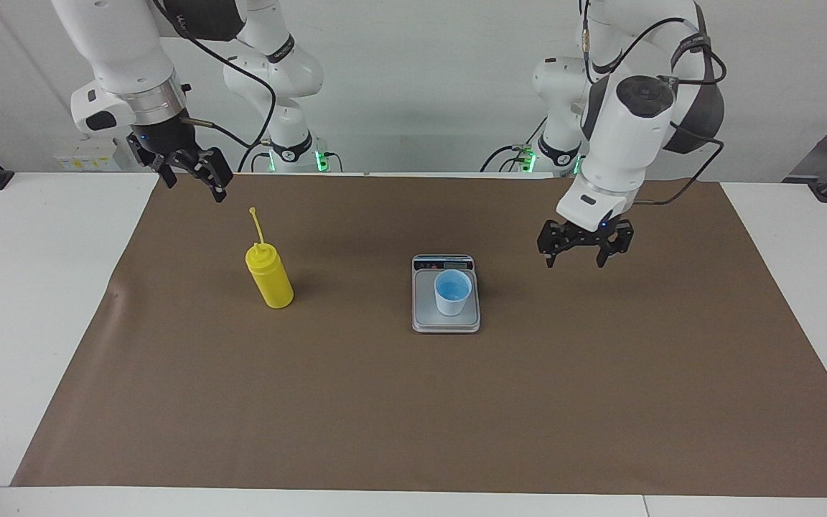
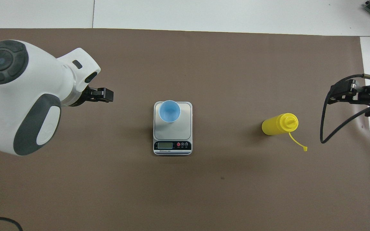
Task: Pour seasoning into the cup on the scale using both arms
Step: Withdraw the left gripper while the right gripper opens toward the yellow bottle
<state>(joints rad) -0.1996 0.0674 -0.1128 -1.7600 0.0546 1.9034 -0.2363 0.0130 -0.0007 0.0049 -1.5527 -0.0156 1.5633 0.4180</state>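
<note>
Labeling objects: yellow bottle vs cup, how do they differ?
The yellow bottle stands on the brown mat; the cup stands on the scale. The bottle is taller and topped with a thin nozzle; the cup is short with an open mouth. Both stand upright, ungripped.

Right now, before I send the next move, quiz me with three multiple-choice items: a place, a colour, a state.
1. Where is the cup?
A on the scale
B on the brown mat
C in the left gripper

2. What colour is the seasoning bottle?
A red
B yellow
C green

3. What does the right gripper hold?
A the bottle
B the cup
C nothing

Key: 1 A, the cup stands on the weighing plate. 2 B, body and nozzle are yellow. 3 C, its jaws are open over the mat's edge, to the right of the bottle.
</note>
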